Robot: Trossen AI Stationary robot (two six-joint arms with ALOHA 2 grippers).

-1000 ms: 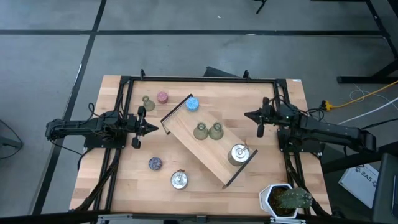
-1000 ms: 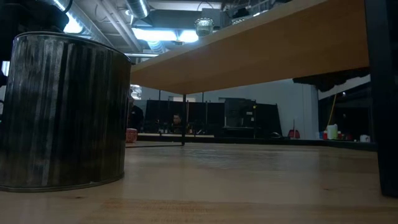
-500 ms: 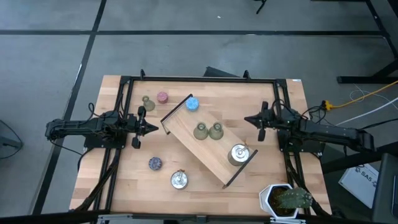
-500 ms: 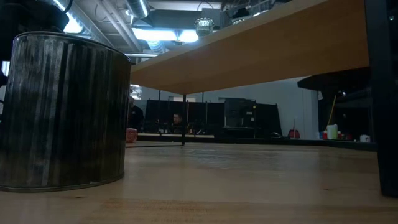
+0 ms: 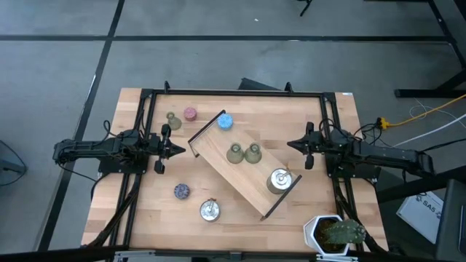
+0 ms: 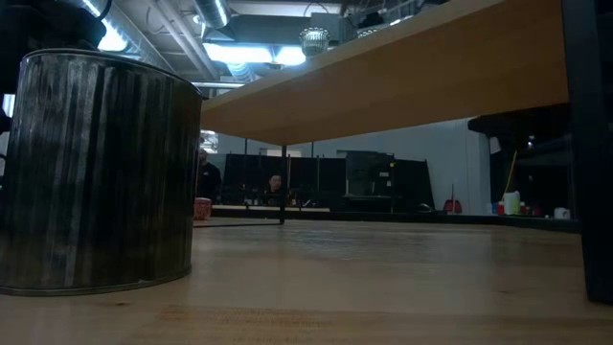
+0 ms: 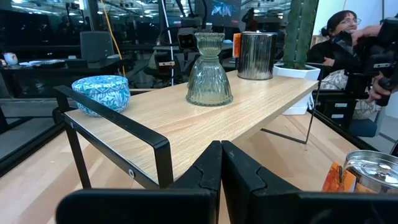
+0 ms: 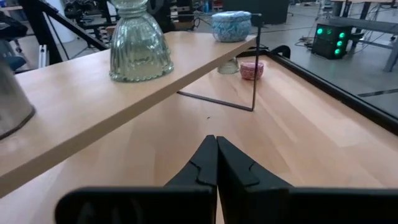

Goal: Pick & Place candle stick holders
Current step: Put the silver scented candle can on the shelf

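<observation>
A long wooden tray (image 5: 244,169) stands slantwise on black wire legs in the table's middle. On it stand a blue holder (image 5: 225,121), two olive-green holders (image 5: 234,153) (image 5: 253,153) and a silver one (image 5: 279,180). An olive-green holder (image 5: 172,120), a pink one (image 5: 190,113), a purple one (image 5: 181,191) and a second silver one (image 5: 210,210) rest on the tabletop. My left gripper (image 5: 178,151) (image 7: 221,155) is shut, left of the tray, holding nothing. My right gripper (image 5: 290,145) (image 8: 216,152) is shut, right of the tray, holding nothing.
A potted green plant (image 5: 335,233) stands at the near right corner. The tray's wire end frames (image 7: 118,134) (image 8: 254,62) stick out at both ends. In the low view the tray's underside (image 6: 383,86) hangs over bare tabletop beside the silver holder (image 6: 96,172). A person (image 7: 342,25) shows beyond the table.
My right gripper, still shut, has swung a little toward the table's near edge and sunk slightly, tipping a bit downward. No holder has moved.
</observation>
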